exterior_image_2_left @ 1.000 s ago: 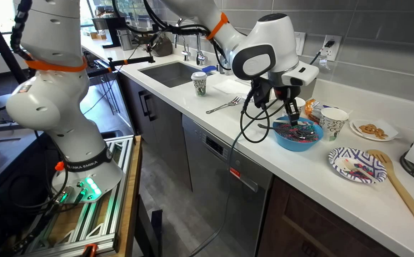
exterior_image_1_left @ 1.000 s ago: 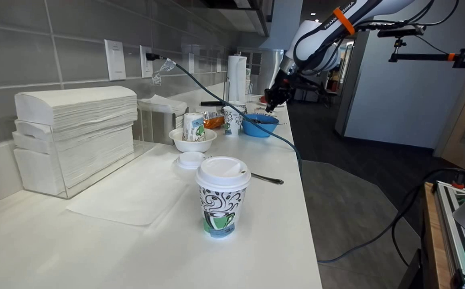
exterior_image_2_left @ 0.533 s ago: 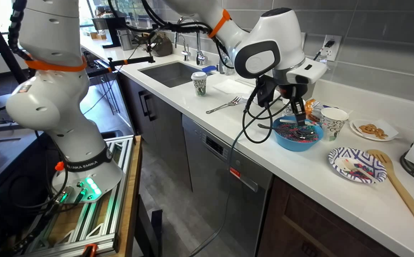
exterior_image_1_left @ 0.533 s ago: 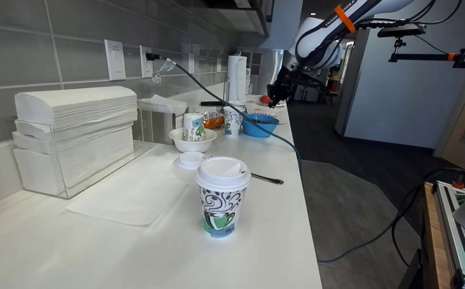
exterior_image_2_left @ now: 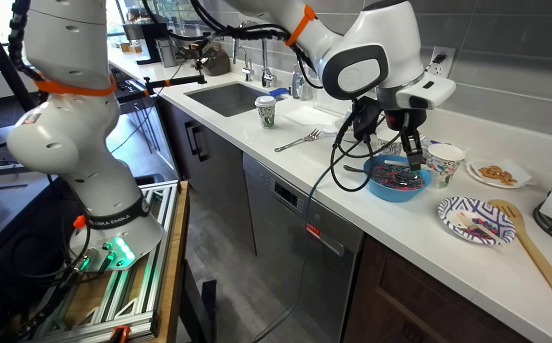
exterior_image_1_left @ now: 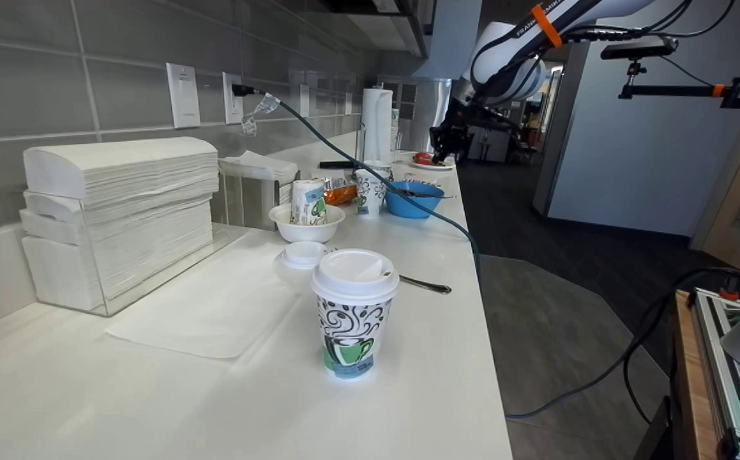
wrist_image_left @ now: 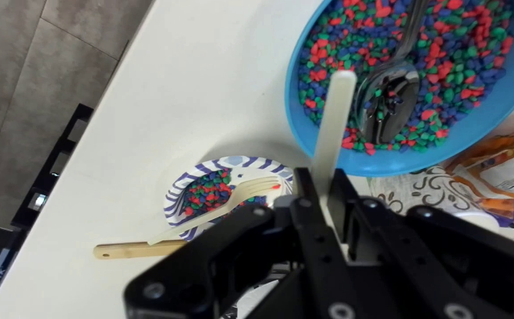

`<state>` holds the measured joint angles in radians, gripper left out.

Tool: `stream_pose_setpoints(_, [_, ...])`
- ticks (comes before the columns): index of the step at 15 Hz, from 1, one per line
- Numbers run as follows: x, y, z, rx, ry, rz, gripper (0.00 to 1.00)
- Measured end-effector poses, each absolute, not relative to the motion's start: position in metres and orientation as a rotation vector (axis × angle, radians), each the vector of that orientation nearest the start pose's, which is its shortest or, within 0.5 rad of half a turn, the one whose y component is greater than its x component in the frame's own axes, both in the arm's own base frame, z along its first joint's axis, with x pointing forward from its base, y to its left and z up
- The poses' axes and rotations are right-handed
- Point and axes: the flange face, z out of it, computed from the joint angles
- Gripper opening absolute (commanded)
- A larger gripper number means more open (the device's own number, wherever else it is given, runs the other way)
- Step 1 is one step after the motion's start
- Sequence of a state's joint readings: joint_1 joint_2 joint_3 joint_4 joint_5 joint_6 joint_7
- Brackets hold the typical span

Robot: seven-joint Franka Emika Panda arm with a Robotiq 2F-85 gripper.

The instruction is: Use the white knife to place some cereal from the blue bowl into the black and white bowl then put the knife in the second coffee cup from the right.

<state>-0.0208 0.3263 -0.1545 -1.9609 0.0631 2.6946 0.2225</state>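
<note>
My gripper (wrist_image_left: 320,177) is shut on the white knife (wrist_image_left: 334,122), whose rounded end points over the blue bowl (wrist_image_left: 367,165). In an exterior view my gripper (exterior_image_2_left: 415,164) is above the right side of the blue bowl (exterior_image_2_left: 392,194), and the white knife (exterior_image_2_left: 396,163) extends left from it. The bowl holds red, green and blue cereal (wrist_image_left: 443,71) and a metal spoon (wrist_image_left: 390,97). I see no cereal on the knife. The patterned bowl (exterior_image_2_left: 487,208) stands right of the blue bowl, with cereal and a white fork (wrist_image_left: 221,208) inside. Coffee cups stand behind (exterior_image_2_left: 389,143) and beside (exterior_image_2_left: 445,164) the blue bowl.
A lidded cup (exterior_image_2_left: 266,112) and a metal fork (exterior_image_2_left: 299,140) are left along the counter, before the sink (exterior_image_2_left: 233,97). A wooden utensil (exterior_image_2_left: 537,257) lies by the patterned bowl. A snack plate (exterior_image_2_left: 499,176) is behind. A cable (exterior_image_1_left: 453,223) crosses the counter edge.
In an exterior view my gripper has moved right, from above the blue bowl's middle to its right side, still holding the knife. Bowls and cups have not moved.
</note>
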Motion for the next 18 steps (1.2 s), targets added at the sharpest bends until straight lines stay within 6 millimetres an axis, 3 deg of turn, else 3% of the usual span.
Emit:
stream_pose_setpoints(10, [0.671,-0.16,0.36,-3.048,0.786,-0.511,0.03])
stream_pose_setpoints(18, [0.704,-0.176,0.335,-3.084,0.809,-0.374,0.03])
